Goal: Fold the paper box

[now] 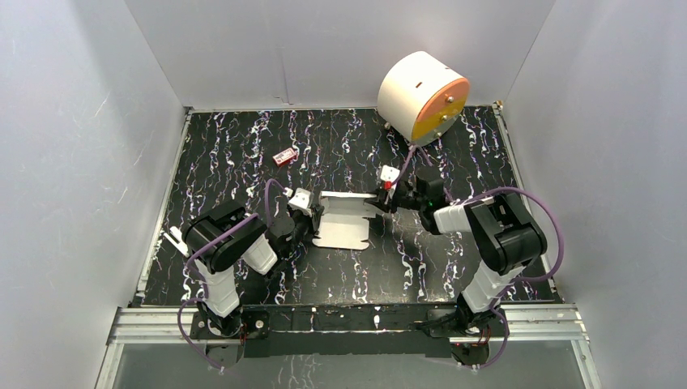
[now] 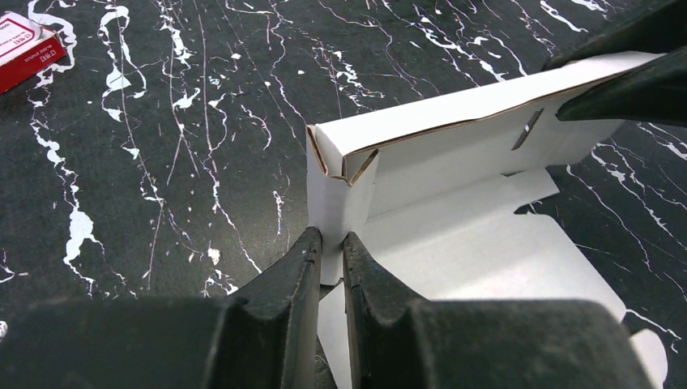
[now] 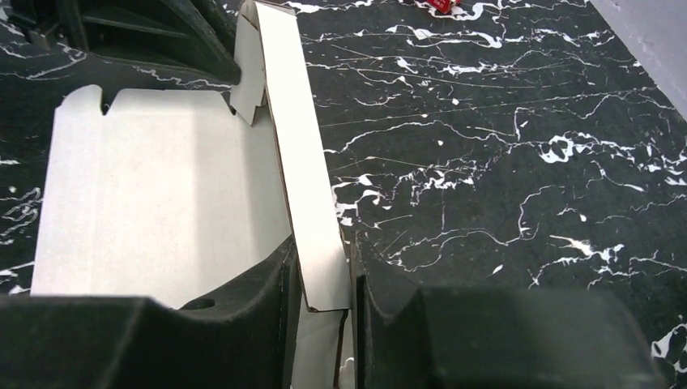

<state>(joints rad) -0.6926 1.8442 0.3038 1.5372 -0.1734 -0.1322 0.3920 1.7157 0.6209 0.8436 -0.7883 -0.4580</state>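
The paper box [image 1: 344, 223] is a white die-cut cardboard sheet lying mid-table, its far long wall folded upright and doubled over. My left gripper [image 1: 311, 208] holds the box's left end. In the left wrist view its jaws [image 2: 332, 239] are shut on the small upright corner flap of the box [image 2: 454, 243]. My right gripper [image 1: 381, 200] is at the right end. In the right wrist view its jaws [image 3: 322, 247] are closing around the end of the upright wall strip, with the flat panel of the box [image 3: 146, 186] to the left.
A big white cylinder with an orange face [image 1: 421, 97] stands at the back right. A tiny red item [image 1: 284, 156] lies on the black marbled mat behind the left gripper. White walls enclose the table on three sides.
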